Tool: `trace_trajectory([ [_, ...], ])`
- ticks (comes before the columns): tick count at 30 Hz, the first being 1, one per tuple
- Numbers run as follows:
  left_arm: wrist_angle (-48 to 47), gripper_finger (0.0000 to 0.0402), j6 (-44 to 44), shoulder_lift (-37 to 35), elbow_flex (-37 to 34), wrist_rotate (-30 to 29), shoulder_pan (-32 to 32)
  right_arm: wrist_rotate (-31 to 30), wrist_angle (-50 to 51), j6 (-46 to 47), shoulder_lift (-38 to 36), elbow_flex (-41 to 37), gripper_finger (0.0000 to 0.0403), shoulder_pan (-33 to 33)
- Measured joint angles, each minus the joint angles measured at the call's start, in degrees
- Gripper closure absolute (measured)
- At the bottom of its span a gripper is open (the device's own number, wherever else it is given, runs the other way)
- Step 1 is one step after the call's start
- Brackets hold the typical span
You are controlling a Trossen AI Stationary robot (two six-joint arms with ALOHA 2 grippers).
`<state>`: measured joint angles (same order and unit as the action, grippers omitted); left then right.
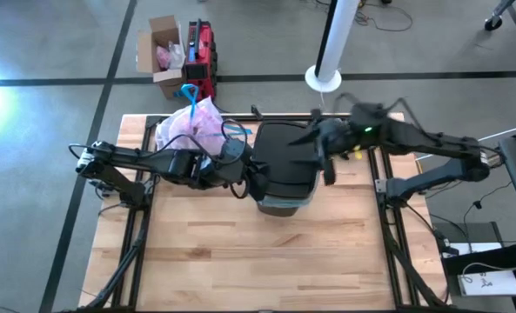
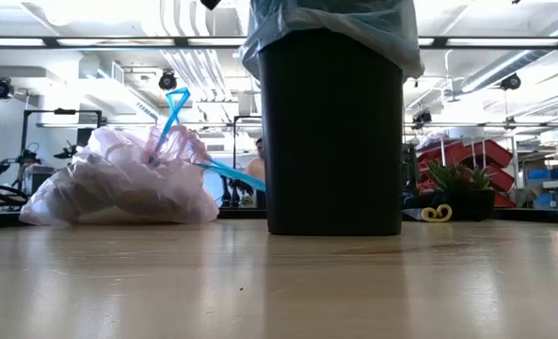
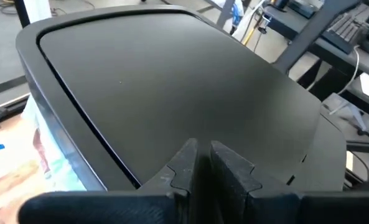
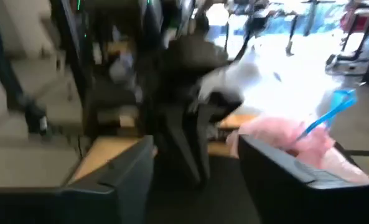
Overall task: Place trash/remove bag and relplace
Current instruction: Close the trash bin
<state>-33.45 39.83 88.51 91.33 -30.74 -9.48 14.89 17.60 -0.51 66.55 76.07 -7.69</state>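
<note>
One tied bag (image 1: 190, 127), pinkish-white with a blue drawstring (image 2: 177, 105), lies on the wooden table (image 1: 266, 252) near its far edge, towards the far left corner, just beside one black bin (image 2: 332, 132). The bin stands mid-table with its lid (image 3: 172, 93) on, and a light blue liner (image 2: 396, 33) shows at its rim. Two arms work here. The left gripper (image 3: 201, 163), fingers nearly shut, pinches the lid's left edge. The right gripper (image 1: 325, 165) hovers over the lid's right side, fingers (image 4: 131, 177) apart around nothing.
</note>
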Motion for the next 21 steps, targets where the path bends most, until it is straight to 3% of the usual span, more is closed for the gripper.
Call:
trace_trajectory([
  [6,-0.66,0.0371,-0.18,-1.36,-0.14,0.35,-0.43,0.01,4.73,-7.95,5.92,-3.41,0.032,2.1],
  [9,-1.0,0.0371,-0.27,-3.31,-0.22,0.67,-1.1,0.54,0.55,-10.86,7.24,-7.89,0.0386,2.2],
  [15,0.4,0.0371,-3.09,-9.03,-0.2,0.49,-3.6,0.96,-11.08,-5.97,7.48,-13.87,0.0372,2.19],
  [21,1.41,0.0371,-7.21,-14.74,-0.2,1.47,-5.52,-0.57,-15.62,-4.11,7.01,-10.39,0.0378,2.06],
])
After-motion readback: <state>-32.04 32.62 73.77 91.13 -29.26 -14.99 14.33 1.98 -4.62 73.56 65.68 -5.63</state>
